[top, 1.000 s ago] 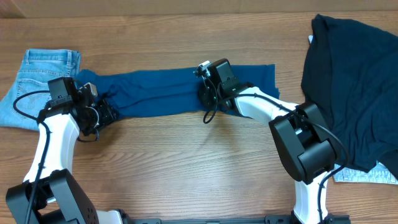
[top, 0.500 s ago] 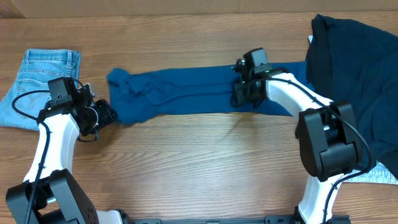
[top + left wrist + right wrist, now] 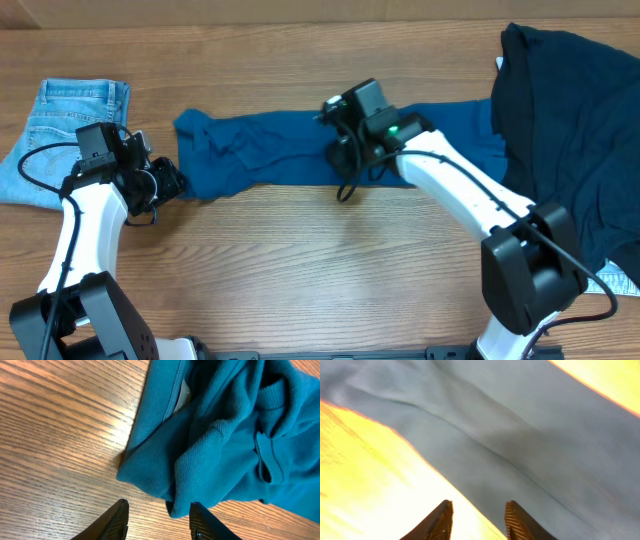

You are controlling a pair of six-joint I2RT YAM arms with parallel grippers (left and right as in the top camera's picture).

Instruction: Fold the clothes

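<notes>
The mid-blue jersey top (image 3: 260,155) lies stretched across the middle of the table as a long crumpled band. My left gripper (image 3: 172,186) sits just off its bunched left end. In the left wrist view that gripper (image 3: 159,509) is open over bare wood, and a corner of the top (image 3: 225,435) hangs close to its right fingertip. My right gripper (image 3: 345,165) hovers at the near edge of the top's middle. Its own view is glary. There the right gripper (image 3: 479,507) stands open above the cloth (image 3: 520,425) with nothing between the fingers.
Light-blue jeans (image 3: 60,125) lie at the far left, behind the left arm. A big dark navy garment (image 3: 575,140) covers the right side, touching the top's right end. A pale cloth (image 3: 620,285) pokes out under it near the front.
The top has slid right, off my left gripper, and now ends short of it. My right gripper swung right along the top, then came back to its middle. The left arm stayed put.
</notes>
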